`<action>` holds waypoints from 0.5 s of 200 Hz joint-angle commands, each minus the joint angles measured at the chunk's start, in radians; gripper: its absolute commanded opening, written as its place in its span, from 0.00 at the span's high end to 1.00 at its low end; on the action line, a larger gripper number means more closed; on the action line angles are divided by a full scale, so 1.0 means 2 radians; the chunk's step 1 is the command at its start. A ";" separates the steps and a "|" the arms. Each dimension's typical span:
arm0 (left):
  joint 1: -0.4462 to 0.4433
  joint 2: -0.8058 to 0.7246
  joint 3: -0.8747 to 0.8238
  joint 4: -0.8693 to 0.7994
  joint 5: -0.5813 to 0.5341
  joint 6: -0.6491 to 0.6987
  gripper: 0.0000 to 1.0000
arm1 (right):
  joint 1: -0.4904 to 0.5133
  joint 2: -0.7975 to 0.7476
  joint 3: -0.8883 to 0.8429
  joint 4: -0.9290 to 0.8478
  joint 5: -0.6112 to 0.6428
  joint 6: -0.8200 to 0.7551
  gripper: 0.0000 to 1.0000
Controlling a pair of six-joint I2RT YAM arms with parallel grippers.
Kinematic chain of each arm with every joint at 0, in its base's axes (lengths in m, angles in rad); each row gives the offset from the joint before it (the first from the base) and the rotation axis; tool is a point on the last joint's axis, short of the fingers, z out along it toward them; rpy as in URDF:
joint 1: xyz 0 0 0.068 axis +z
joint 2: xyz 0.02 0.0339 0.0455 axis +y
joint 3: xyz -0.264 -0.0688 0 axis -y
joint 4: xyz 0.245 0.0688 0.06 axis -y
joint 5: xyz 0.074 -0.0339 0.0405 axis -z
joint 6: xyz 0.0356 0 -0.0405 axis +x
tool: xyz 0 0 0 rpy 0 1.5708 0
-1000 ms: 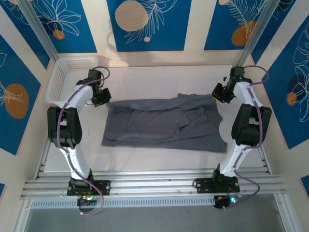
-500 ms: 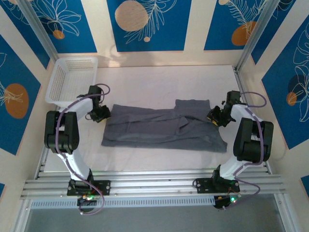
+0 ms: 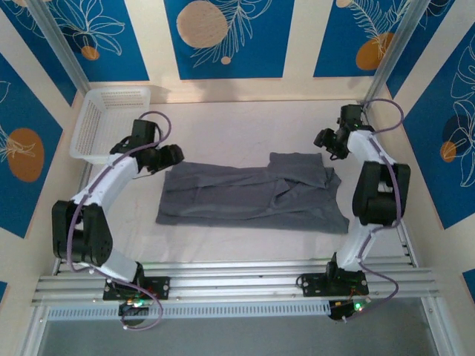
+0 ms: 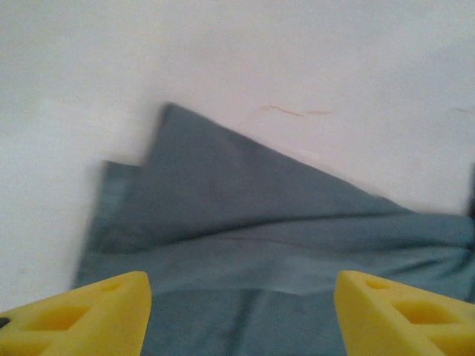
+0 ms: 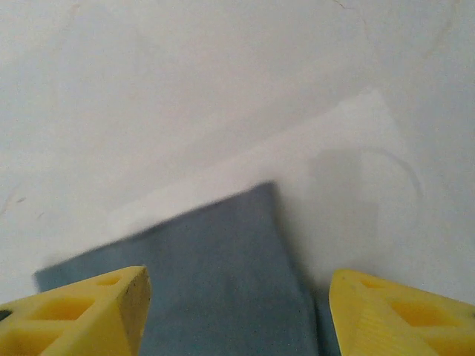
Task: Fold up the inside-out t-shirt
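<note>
Shirt (image 3: 252, 194), grey, lies as long band across middle of table (image 3: 237, 122), rumpled at right end. Left gripper (image 3: 174, 154) hovers at shirt's far-left corner, fingers (image 4: 89, 315) spread wide, holding nothing. Right gripper (image 3: 324, 139) hangs over far-right corner, likewise agape and empty. White basket (image 3: 104, 122) sits far left, apart from cloth.

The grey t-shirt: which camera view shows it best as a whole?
The top external view. There the whole t-shirt is visible, lying spread and wrinkled on the table. The left wrist view shows one corner with layered folds; the right wrist view shows another corner.
</note>
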 commanded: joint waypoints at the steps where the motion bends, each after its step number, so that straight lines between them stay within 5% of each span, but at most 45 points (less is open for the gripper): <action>1: -0.026 -0.035 -0.012 0.013 0.023 0.010 0.30 | 0.001 0.065 0.055 -0.056 0.002 -0.024 0.36; 38: -0.033 -0.049 -0.037 0.004 0.010 0.007 0.29 | 0.017 0.111 0.107 -0.083 -0.032 -0.035 0.54; 74: -0.034 -0.043 -0.031 -0.004 0.006 0.001 0.30 | 0.021 0.142 0.139 -0.112 -0.035 -0.030 0.44; 100: -0.034 -0.044 -0.018 -0.012 -0.003 0.007 0.30 | 0.024 0.156 0.149 -0.122 -0.034 -0.039 0.50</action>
